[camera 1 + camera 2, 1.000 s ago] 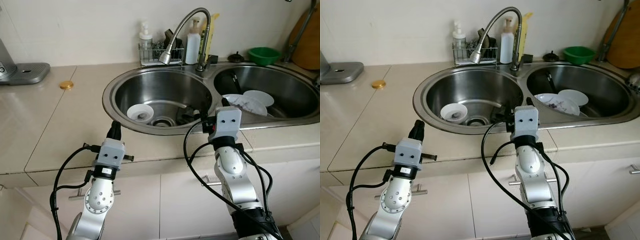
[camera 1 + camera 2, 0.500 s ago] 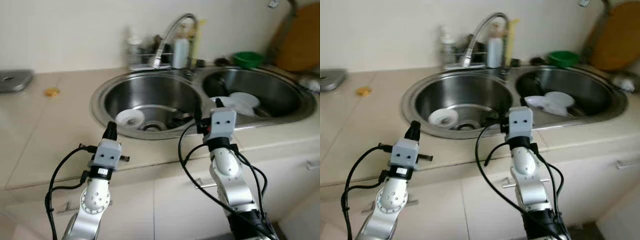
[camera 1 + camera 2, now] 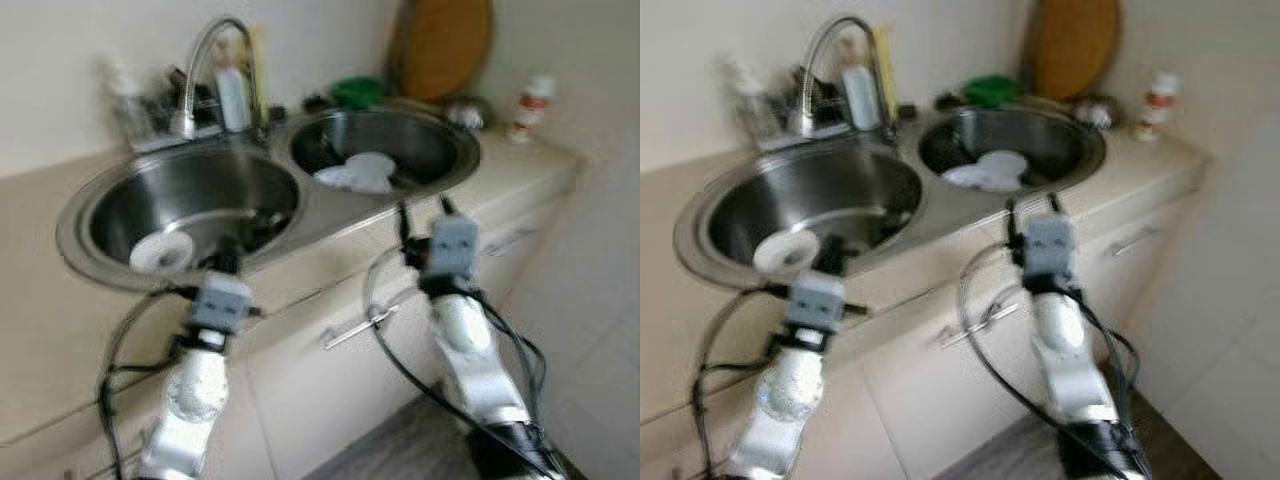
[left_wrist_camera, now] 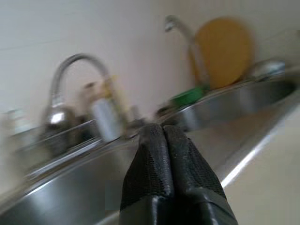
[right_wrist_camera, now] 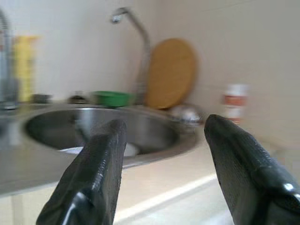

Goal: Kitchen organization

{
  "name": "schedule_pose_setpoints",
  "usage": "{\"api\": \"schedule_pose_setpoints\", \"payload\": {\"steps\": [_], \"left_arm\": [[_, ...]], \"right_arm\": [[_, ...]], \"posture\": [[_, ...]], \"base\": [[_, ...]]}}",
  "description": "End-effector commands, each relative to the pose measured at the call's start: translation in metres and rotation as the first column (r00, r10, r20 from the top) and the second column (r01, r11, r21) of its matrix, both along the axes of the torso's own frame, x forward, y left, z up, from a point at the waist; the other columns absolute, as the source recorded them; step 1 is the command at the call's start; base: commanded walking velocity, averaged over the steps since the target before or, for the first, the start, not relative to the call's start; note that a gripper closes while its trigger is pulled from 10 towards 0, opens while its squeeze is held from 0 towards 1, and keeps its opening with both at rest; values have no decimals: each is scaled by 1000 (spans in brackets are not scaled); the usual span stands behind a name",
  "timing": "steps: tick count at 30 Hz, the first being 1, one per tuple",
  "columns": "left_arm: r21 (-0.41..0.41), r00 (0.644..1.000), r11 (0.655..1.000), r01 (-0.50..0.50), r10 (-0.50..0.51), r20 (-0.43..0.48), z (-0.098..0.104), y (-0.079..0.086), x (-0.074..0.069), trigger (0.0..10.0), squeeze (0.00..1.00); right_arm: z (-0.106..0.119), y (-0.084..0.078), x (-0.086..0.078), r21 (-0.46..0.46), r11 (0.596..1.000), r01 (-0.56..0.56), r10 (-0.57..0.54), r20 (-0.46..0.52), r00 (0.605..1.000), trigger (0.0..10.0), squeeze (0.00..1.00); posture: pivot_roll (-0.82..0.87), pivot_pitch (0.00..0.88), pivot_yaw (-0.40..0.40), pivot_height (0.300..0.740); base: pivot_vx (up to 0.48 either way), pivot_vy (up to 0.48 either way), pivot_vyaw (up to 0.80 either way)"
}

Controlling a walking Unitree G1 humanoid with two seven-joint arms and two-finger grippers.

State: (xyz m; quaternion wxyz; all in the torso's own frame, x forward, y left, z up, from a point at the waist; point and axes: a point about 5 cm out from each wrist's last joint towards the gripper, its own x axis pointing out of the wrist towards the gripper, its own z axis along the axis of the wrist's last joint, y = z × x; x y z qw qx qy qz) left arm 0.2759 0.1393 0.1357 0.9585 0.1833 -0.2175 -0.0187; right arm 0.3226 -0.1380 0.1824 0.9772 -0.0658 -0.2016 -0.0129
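Observation:
The views are blurred. A double steel sink (image 3: 300, 205) is set in the beige counter. Its left basin holds a white bowl (image 3: 160, 252), and white plates (image 3: 360, 172) lie in the right basin. My left gripper (image 3: 225, 258) hovers at the front rim of the left basin, and its fingers (image 4: 163, 136) are pressed together with nothing in them. My right gripper (image 3: 424, 212) is over the counter edge in front of the right basin. It stands open (image 5: 165, 124) and empty, facing that basin.
A curved faucet (image 3: 205, 60) and bottles (image 3: 232, 95) stand behind the sink. A green bowl (image 3: 357, 92), a round wooden board (image 3: 440, 45) and a small red-labelled bottle (image 3: 527, 100) are at the back right. The counter ends at the right (image 3: 570, 160), with a wall beyond.
The whole picture has swung and blurred, so the camera has turned right; the sink now sits further left and the counter's right end shows. Both arms keep their pose.

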Motion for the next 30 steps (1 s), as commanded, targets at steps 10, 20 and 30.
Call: {"api": "schedule_pose_setpoints", "payload": {"steps": [10,20,30], "left_arm": [[10,1000,1000,-24,24,-18,-4,8,-1,10000,0],[-1,999,1000,-26,26,-28,-5,9,-1,10000,0],[-5,999,1000,-25,25,-31,-5,8,0,10000,0]], "right_arm": [[2,11,-1,-1,1000,-23,23,15,1000,10000,0],[1,10,-1,-17,1000,-18,18,10,1000,10000,0],[-1,10,1,5,1000,-24,24,-10,1000,10000,0]], "posture": [[-59,0,34,740],[-57,0,33,740],[-58,0,30,740]], "base": [[0,0,-317],[-78,0,0],[-325,0,-258]]}}
